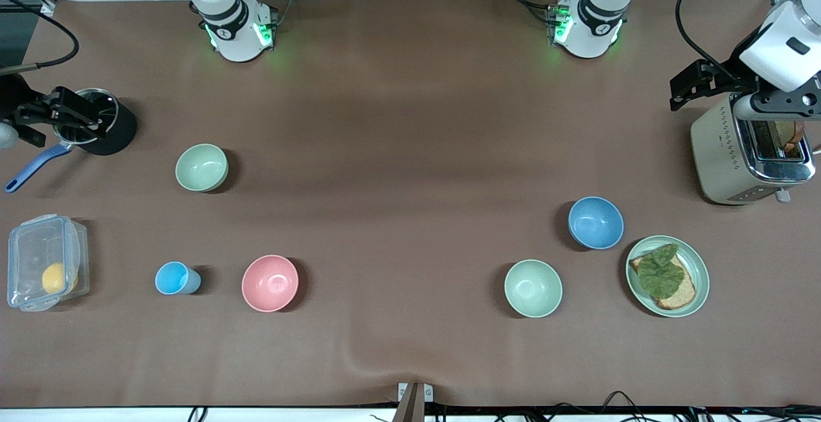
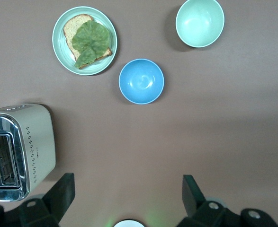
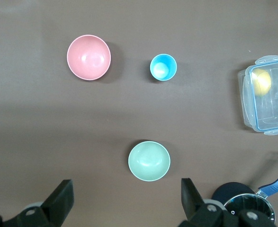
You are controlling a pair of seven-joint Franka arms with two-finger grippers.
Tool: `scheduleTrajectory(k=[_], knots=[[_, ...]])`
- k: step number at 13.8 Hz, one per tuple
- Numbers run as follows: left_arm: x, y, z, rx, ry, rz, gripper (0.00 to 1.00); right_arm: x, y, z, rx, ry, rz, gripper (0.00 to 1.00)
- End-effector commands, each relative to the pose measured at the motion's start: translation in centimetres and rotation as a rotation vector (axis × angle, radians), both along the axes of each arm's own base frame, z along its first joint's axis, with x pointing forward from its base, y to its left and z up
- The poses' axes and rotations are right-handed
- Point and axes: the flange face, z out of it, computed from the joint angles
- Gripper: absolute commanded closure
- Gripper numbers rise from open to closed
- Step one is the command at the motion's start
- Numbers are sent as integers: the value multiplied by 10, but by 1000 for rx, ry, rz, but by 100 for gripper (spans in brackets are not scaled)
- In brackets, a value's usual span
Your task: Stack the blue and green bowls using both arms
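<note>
Blue bowl point(image 1: 595, 222) reads to me as a plain, round, matte medium-blue dish, upright on the bench point(image 1: 397, 152), beside a green plate point(image 1: 700, 276) carrying toast with a leaf. The green bowl point(image 1: 532, 288), pale sage and the same size, stands near it, closer to the front camera, and the two are apart. My left claw point(image 2: 128, 191) hangs wide, holding nothing, over the toaster point(image 1: 737, 152) at its end of the bench, both bowls well clear of it. My right claw point(image 3: 127, 198) is likewise wide, over a black pot point(image 1: 106, 127), with a second green bowl point(image 1: 201, 167) near it.
</note>
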Motion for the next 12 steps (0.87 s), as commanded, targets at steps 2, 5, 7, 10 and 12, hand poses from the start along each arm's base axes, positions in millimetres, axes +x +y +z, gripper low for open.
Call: scheduleTrajectory(k=[2,5,7,10,12], knots=[[1,2,-6,15,0,-23,0,2,-8,-10,5,24,-6,0],[8,9,-14,17,19,1,0,17,-7,-43,10,91,5,0],[11,17,-15,13,22,17,0,23,-15,-69,11,157,9,0],[19,30,-27,16,43,49,0,22,-16,-102,22,257,47,0],[32,48,-50,15,79,79,0,17,-14,-115,21,261,47,0]])
